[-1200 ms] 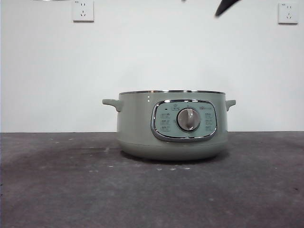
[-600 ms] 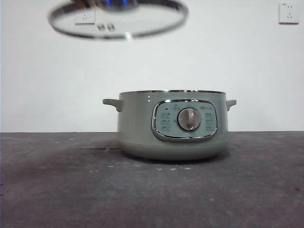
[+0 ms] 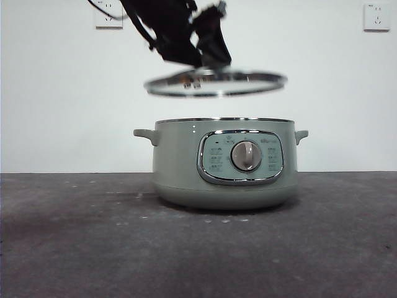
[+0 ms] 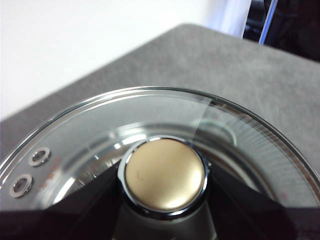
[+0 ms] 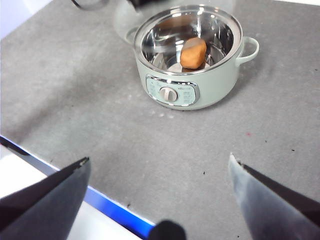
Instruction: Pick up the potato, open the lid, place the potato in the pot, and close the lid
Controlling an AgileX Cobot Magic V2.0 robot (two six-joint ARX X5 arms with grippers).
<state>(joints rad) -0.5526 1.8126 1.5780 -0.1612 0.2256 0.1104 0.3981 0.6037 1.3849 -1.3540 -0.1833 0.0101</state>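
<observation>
The glass lid [image 3: 217,82] hangs level a short way above the open pot [image 3: 223,164], slightly left of centred over it. My left gripper [image 3: 205,56] comes down from the upper left and is shut on the lid's knob [image 4: 165,175], a dark jaw on either side of it. In the right wrist view the orange-brown potato [image 5: 193,52] lies inside the pot [image 5: 190,80] on its shiny metal floor. My right gripper [image 5: 159,160] is open, high above the table's near side, well away from the pot and holding nothing.
The pot stands on a grey table [image 3: 74,236] in front of a white wall with two sockets [image 3: 108,12] [image 3: 376,17]. The table's near edge with a blue strip [image 5: 115,210] shows below the right gripper.
The lid has come down and to the right, from the upper left to just above the pot. The left arm now shows in the front view. The black tip at top right is gone.
</observation>
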